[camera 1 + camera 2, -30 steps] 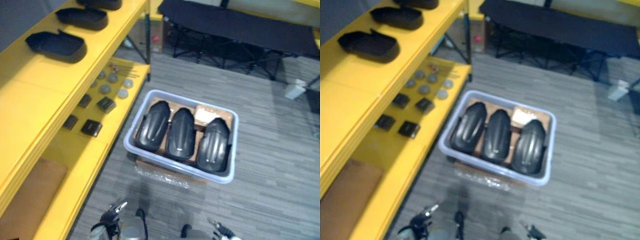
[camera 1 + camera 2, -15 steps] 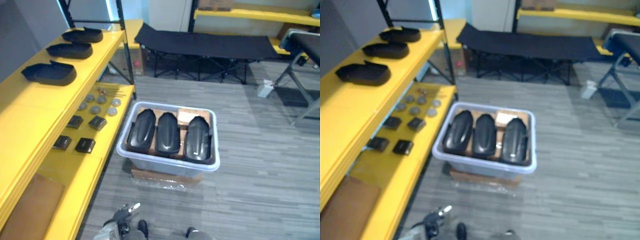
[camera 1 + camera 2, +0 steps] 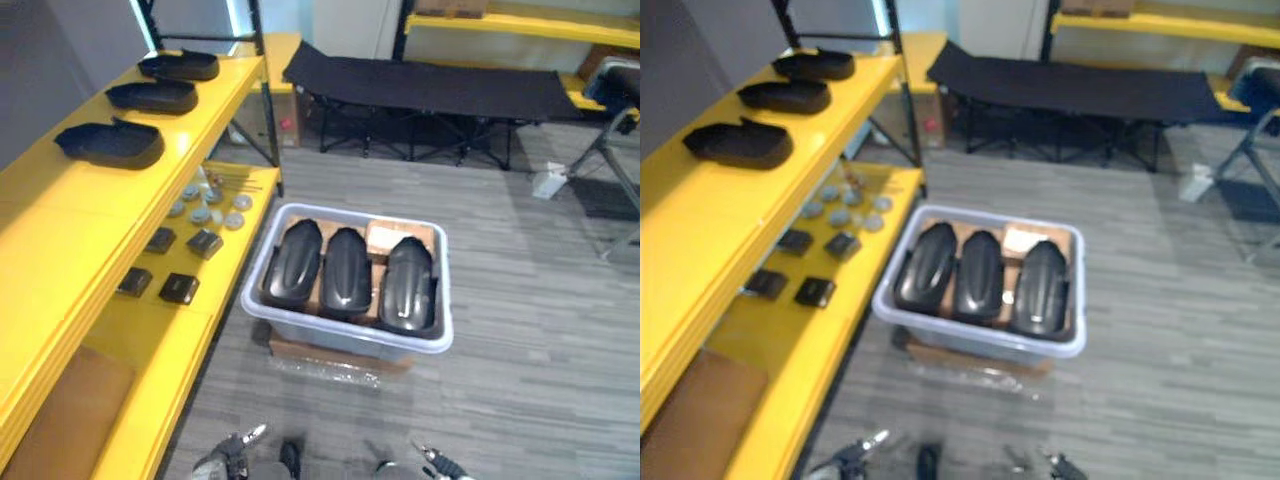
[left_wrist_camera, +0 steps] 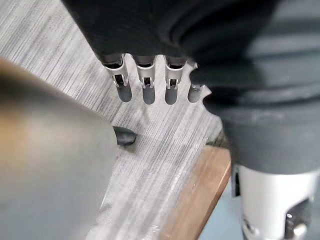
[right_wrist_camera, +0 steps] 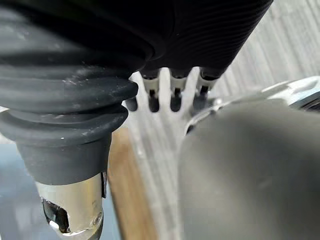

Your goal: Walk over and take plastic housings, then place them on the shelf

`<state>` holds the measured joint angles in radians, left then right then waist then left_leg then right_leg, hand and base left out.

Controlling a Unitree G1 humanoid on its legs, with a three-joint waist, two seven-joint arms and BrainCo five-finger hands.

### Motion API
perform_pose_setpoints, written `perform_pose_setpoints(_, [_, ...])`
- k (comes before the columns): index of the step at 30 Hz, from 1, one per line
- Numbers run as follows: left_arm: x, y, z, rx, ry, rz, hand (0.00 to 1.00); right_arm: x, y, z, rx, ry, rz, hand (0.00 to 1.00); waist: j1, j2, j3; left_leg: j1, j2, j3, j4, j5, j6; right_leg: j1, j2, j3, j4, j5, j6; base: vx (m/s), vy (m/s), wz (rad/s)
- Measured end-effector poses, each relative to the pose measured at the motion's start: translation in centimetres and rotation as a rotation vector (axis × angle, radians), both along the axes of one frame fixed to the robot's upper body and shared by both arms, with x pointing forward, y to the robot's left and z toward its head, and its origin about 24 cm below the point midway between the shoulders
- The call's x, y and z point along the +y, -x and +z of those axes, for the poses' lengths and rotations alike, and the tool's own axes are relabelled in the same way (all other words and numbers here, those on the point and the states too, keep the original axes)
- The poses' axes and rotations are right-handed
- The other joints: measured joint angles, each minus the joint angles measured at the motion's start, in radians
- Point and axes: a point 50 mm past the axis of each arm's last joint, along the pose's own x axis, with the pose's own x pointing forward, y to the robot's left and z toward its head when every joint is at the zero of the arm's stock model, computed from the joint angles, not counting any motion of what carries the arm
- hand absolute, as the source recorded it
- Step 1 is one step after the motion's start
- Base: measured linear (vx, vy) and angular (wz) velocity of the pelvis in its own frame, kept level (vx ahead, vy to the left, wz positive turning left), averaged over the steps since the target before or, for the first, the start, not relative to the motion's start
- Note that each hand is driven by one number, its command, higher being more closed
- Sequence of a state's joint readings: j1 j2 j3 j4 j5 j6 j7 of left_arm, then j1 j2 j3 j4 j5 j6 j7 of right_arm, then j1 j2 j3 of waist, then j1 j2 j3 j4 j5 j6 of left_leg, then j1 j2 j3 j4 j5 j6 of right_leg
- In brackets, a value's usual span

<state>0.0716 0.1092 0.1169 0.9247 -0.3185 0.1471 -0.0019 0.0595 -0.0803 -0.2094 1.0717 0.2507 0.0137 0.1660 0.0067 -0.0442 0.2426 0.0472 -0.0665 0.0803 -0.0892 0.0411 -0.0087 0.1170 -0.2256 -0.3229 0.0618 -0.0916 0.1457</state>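
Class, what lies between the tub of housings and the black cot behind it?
Bare grey floor alone separates the tub of housings from the cot, in the left eye view.

Left robot hand (image 4: 145, 75): black ribbed rubber cover over back and wrist; silver slotted fingers (image 4: 121, 75), dark tips; silver metal collar (image 4: 272, 200) beneath the cuff. Right robot hand (image 5: 174, 86): same black ribbed cover, silver fingers, dark tips, metal collar.

a workshop storeroom: yellow shelving (image 3: 70, 245) stocked with dark parts (image 3: 180, 288), a floor bin (image 3: 335, 337) of housings (image 3: 346, 272).
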Motion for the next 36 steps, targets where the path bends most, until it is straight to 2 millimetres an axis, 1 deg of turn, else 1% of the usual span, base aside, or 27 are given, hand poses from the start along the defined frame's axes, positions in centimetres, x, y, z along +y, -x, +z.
perform_pose_setpoints(2, [0.2,-0.2,0.4,-0.055,0.009,0.015,0.00,0.9,-2.4,1.0,-0.126,0.022,0.166,0.00,0.018,-0.010,0.017,-0.039,-0.018,-0.026,0.001,0.012,0.010,-0.029,-0.013,-0.018,0.019,-0.002,0.007,0.02,0.074,0.41])
perform_pose_setpoints(3, [0.3,-0.7,0.7,-0.093,0.008,0.013,0.00,2.2,-5.2,2.4,-0.262,0.038,0.322,0.00,0.029,-0.014,0.026,-0.073,-0.027,-0.048,0.001,0.022,0.017,-0.050,-0.020,-0.034,0.034,0.002,0.011,0.07,0.070,0.55])
perform_pose_setpoints(4, [0.2,-1.2,0.9,-0.123,0.014,0.016,0.00,4.1,-8.9,4.9,-0.447,0.056,0.499,0.00,0.046,-0.015,0.038,-0.105,-0.030,-0.064,0.006,0.038,0.031,-0.074,-0.027,-0.049,0.041,0.014,0.021,0.07,0.059,0.60])
perform_pose_setpoints(5, [0.2,-1.4,1.1,-0.137,0.020,0.018,0.00,5.2,-10.8,6.5,-0.553,0.068,0.598,0.00,0.049,-0.013,0.046,-0.118,-0.034,-0.075,0.006,0.046,0.035,-0.078,-0.031,-0.064,0.045,0.018,0.022,0.06,0.034,0.61])
perform_pose_setpoints(7, [0.2,-2.4,1.5,-0.188,0.053,0.037,0.00,10.3,-17.3,14.6,-0.977,0.106,0.933,0.00,0.090,-0.014,0.088,-0.131,-0.044,-0.101,0.007,0.054,0.041,-0.081,-0.039,-0.076,0.054,0.023,0.020,0.04,0.022,0.44])
perform_pose_setpoints(8, [0.4,-2.6,1.6,-0.204,0.048,0.027,0.00,11.8,-19.1,17.7,-1.104,0.115,1.009,0.00,0.106,-0.016,0.095,-0.131,-0.044,-0.104,0.007,0.054,0.041,-0.081,-0.039,-0.074,0.057,0.026,0.015,0.07,0.017,0.20])
perform_pose_setpoints(9, [0.6,-2.7,1.7,-0.212,0.044,0.013,0.00,13.3,-20.4,21.0,-1.226,0.110,1.062,0.00,0.121,-0.017,0.102,-0.131,-0.043,-0.107,0.010,0.054,0.041,-0.081,-0.038,-0.071,0.064,0.029,0.009,0.08,0.008,0.23])
perform_pose_setpoints(10, [1.0,-2.8,1.8,-0.215,0.023,-0.025,0.00,15.0,-21.3,25.0,-1.377,0.093,1.103,0.00,0.131,-0.022,0.112,-0.139,-0.041,-0.104,0.039,0.044,0.033,-0.077,-0.037,-0.060,0.074,0.035,-0.001,0.07,0.007,0.22])
perform_pose_setpoints(11, [1.1,-2.8,1.9,-0.215,0.012,-0.040,0.00,15.5,-21.6,26.7,-1.438,0.076,1.103,0.00,0.135,-0.022,0.117,-0.141,-0.038,-0.098,0.060,0.033,0.033,-0.071,-0.035,-0.055,0.081,0.040,-0.009,0.06,0.014,0.22])
perform_pose_setpoints(12, [1.3,-2.3,1.7,-0.197,0.002,-0.055,0.00,16.1,-22.1,29.6,-1.539,0.061,1.080,0.00,0.143,-0.025,0.130,-0.139,-0.031,-0.094,0.105,0.010,0.034,-0.056,-0.028,-0.047,0.098,0.049,-0.024,0.04,0.016,0.12])
perform_pose_setpoints(13, [1.5,-1.9,1.6,-0.188,-0.002,-0.057,0.00,16.0,-22.2,30.7,-1.577,0.059,1.061,0.00,0.145,-0.026,0.131,-0.138,-0.026,-0.092,0.126,-0.005,0.033,-0.051,-0.024,-0.042,0.106,0.052,-0.030,0.05,0.021,0.09])
perform_pose_setpoints(14, [1.6,-1.2,1.4,-0.171,-0.005,-0.053,0.00,15.3,-22.5,32.7,-1.650,0.050,0.992,0.00,0.147,-0.027,0.131,-0.139,-0.012,-0.088,0.175,-0.040,0.034,-0.043,-0.009,-0.019,0.122,0.062,-0.049,0.00,0.000,0.00])
perform_pose_setpoints(16, [1.7,-0.8,1.3,-0.161,-0.007,-0.052,0.00,13.9,-22.7,34.6,-1.724,0.068,0.878,0.00,0.148,-0.029,0.130,-0.141,0.001,-0.077,0.207,-0.064,0.032,-0.044,0.000,0.002,0.129,0.066,-0.055,0.01,0.010,-0.15])
perform_pose_setpoints(17, [1.9,-0.7,1.3,-0.159,-0.010,-0.055,0.00,12.4,-22.8,35.8,-1.773,0.088,0.768,0.00,0.146,-0.032,0.128,-0.141,0.003,-0.069,0.212,-0.066,0.032,-0.044,0.002,0.012,0.131,0.067,-0.058,0.00,-0.015,-0.30])
perform_pose_setpoints(19, [1.9,-0.7,1.4,-0.165,-0.023,-0.076,0.00,7.9,-23.2,38.0,-1.838,0.208,0.486,0.00,0.138,-0.030,0.129,-0.142,0.004,-0.045,0.213,-0.066,0.031,-0.045,0.001,0.030,0.118,0.065,-0.061,-0.03,-0.024,-0.33])
perform_pose_setpoints(20, [1.9,-0.7,1.4,-0.167,-0.024,-0.078,0.00,6.5,-23.2,38.3,-1.835,0.249,0.407,0.00,0.137,-0.030,0.129,-0.140,0.005,-0.041,0.214,-0.066,0.031,-0.045,0.001,0.031,0.115,0.064,-0.063,-0.05,-0.025,-0.26])
perform_pose_setpoints(21, [1.9,-0.6,1.3,-0.168,-0.023,-0.079,0.00,3.7,-23.1,38.6,-1.822,0.339,0.245,0.00,0.126,-0.030,0.129,-0.138,0.006,-0.040,0.214,-0.066,0.031,-0.045,0.002,0.038,0.113,0.061,-0.067,-0.05,-0.025,-0.18])
perform_pose_setpoints(23, [1.9,-0.3,1.2,-0.159,-0.022,-0.076,0.00,0.5,-22.8,38.5,-1.784,0.433,0.064,0.00,0.104,-0.029,0.130,-0.137,0.008,-0.036,0.215,-0.067,0.031,-0.045,0.005,0.059,0.111,0.058,-0.072,-0.07,-0.018,-0.12])
perform_pose_setpoints(24, [2.0,0.1,1.1,-0.154,-0.024,-0.072,0.00,-1.8,-22.4,38.0,-1.733,0.516,-0.064,0.00,0.088,-0.028,0.130,-0.137,0.010,-0.030,0.215,-0.067,0.031,-0.046,0.007,0.073,0.106,0.053,-0.079,-0.08,-0.007,-0.23])
perform_pose_setpoints(25, [2.0,0.3,1.1,-0.156,-0.024,-0.067,0.00,-4.1,-21.8,37.1,-1.657,0.615,-0.187,0.00,0.083,-0.024,0.132,-0.138,0.013,-0.017,0.219,-0.067,0.031,-0.049,0.009,0.089,0.097,0.053,-0.078,-0.10,-0.012,-0.27])
perform_pose_setpoints(26, [2.0,0.3,1.1,-0.160,-0.025,-0.064,0.00,-5.1,-21.4,36.6,-1.621,0.653,-0.247,0.00,0.081,-0.022,0.133,-0.139,0.014,-0.014,0.221,-0.068,0.030,-0.050,0.011,0.093,0.092,0.051,-0.078,-0.10,-0.013,-0.27])
perform_pose_setpoints(28, [2.0,0.4,1.1,-0.180,-0.017,-0.033,0.00,-8.3,-20.5,35.0,-1.485,0.744,-0.461,0.00,0.050,-0.008,0.141,-0.174,0.019,-0.007,0.239,-0.070,0.028,-0.074,0.016,0.114,0.081,0.034,-0.084,-0.13,-0.025,-0.14])
perform_pose_setpoints(29, [2.0,0.4,1.1,-0.185,-0.013,-0.026,0.00,-9.0,-20.4,34.7,-1.453,0.765,-0.496,0.00,0.044,-0.004,0.143,-0.189,0.022,-0.002,0.244,-0.071,0.025,-0.086,0.018,0.119,0.080,0.026,-0.087,-0.16,-0.038,-0.16])
perform_pose_setpoints(31, [1.6,0.0,1.2,-0.213,0.010,0.012,0.00,-11.1,-20.3,33.8,-1.348,0.817,-0.556,0.00,0.036,0.019,0.158,-0.230,0.027,0.011,0.271,-0.071,0.024,-0.114,0.019,0.137,0.069,0.012,-0.054,-0.16,-0.057,-0.17])
perform_pose_setpoints(32, [0.9,-0.4,1.2,-0.234,0.040,0.041,0.00,-12.8,-20.1,33.0,-1.264,0.857,-0.580,0.00,0.033,0.053,0.180,-0.249,0.038,0.010,0.277,-0.061,0.019,-0.131,0.031,0.138,0.070,0.015,-0.044,-0.12,-0.050,-0.08])
perform_pose_setpoints(35, [0.3,-0.6,1.2,-0.238,0.063,0.042,0.00,-14.8,-20.4,31.5,-1.109,0.859,-0.625,0.00,0.033,0.083,0.190,-0.311,0.058,-0.004,0.272,-0.033,0.010,-0.198,0.053,0.137,0.084,0.027,-0.041,-0.13,-0.076,0.02])
perform_pose_setpoints(36, [0.3,-0.6,1.2,-0.238,0.062,0.043,0.00,-15.1,-20.6,31.4,-1.088,0.856,-0.635,0.00,0.033,0.084,0.191,-0.325,0.062,-0.010,0.273,-0.026,0.007,-0.212,0.056,0.135,0.085,0.030,-0.041,-0.06,-0.073,0.10])
